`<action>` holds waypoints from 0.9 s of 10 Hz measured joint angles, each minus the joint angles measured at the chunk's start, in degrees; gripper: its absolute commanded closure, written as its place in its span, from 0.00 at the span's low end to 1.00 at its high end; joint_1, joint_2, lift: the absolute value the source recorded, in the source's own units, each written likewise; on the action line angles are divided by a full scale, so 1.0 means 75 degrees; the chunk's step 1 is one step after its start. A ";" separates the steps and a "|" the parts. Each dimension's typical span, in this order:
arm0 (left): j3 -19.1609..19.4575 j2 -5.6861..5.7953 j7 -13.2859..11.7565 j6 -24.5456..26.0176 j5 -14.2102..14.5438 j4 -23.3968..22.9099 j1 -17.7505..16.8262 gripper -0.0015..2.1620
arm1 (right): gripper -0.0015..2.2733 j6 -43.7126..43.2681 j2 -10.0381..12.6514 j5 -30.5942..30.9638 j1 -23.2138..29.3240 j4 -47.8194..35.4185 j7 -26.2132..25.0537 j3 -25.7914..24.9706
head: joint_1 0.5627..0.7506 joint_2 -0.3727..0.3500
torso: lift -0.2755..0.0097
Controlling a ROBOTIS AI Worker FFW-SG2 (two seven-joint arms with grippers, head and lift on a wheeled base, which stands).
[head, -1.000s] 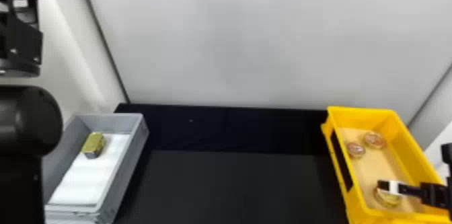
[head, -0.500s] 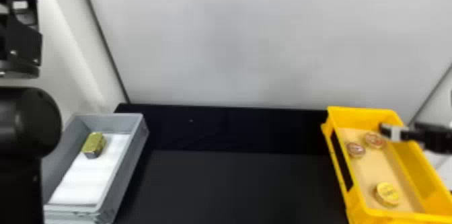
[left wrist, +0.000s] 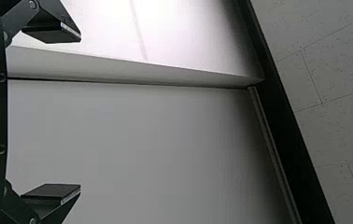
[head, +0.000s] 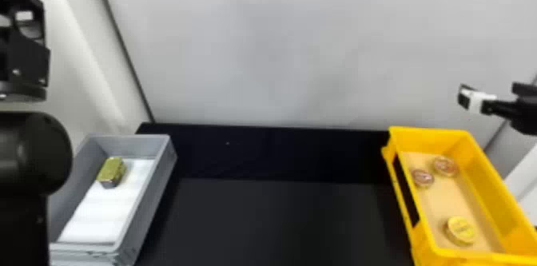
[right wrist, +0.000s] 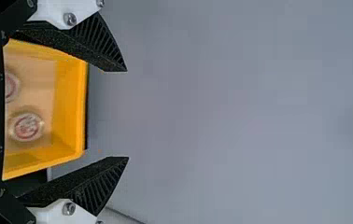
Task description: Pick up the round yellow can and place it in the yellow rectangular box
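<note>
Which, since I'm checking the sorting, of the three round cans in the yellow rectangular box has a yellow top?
The round yellow can, alone toward the near end of the box; the two reddish-topped round cans sit toward its far end.

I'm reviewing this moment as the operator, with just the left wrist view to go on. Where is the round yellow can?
Observer: The head view has the round yellow can lying inside the yellow box, at the end nearer the robot.
Operator: Is the right hand holding anything?
Observer: No. In the right wrist view the right hand is open, with nothing between its fingers.
</note>
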 measured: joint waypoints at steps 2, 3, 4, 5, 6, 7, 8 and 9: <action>0.0027 -0.0015 0.0009 -0.0004 0.0006 0.0011 0.0070 0.07 | 0.04 -0.0845 -0.0035 -0.1210 0.0134 -0.0484 -0.0933 0.0186 | 0.53 0.59 | 0.96; 0.0026 -0.0022 0.0011 -0.0008 0.0013 0.0031 0.0076 0.07 | 0.02 -0.1067 -0.0053 -0.1386 0.0052 -0.0773 -0.1186 0.0308 | 0.53 0.59 | 0.96; 0.0021 -0.0027 0.0018 -0.0015 0.0021 0.0042 0.0082 0.07 | 0.02 -0.1249 -0.0061 -0.1314 -0.0068 -0.1108 -0.1441 0.0476 | 0.53 0.59 | 0.96; 0.0019 -0.0029 0.0027 -0.0022 0.0027 0.0050 0.0091 0.07 | 0.03 -0.1504 -0.0054 -0.1157 -0.0176 -0.1431 -0.1741 0.0679 | 0.53 0.59 | 0.96; 0.0018 -0.0030 0.0032 -0.0034 0.0032 0.0057 0.0095 0.07 | 0.03 -0.1850 -0.0028 -0.1095 -0.0289 -0.1688 -0.2001 0.0864 | 0.53 0.59 | 0.96; 0.0018 -0.0029 0.0034 -0.0042 0.0036 0.0064 0.0098 0.07 | 0.03 -0.2336 -0.0010 -0.1040 -0.0424 -0.1850 -0.2145 0.1040 | 0.53 0.59 | 0.96; 0.0019 -0.0025 0.0034 -0.0047 0.0037 0.0069 0.0098 0.07 | 0.03 -0.2933 -0.0002 -0.0821 -0.0594 -0.1935 -0.2120 0.1242 | 0.53 0.59 | 0.96; 0.0015 -0.0018 0.0034 -0.0050 0.0037 0.0071 0.0093 0.07 | 0.03 -0.3557 0.0001 -0.0383 -0.0807 -0.1957 -0.1938 0.1453 | 0.53 0.59 | 0.96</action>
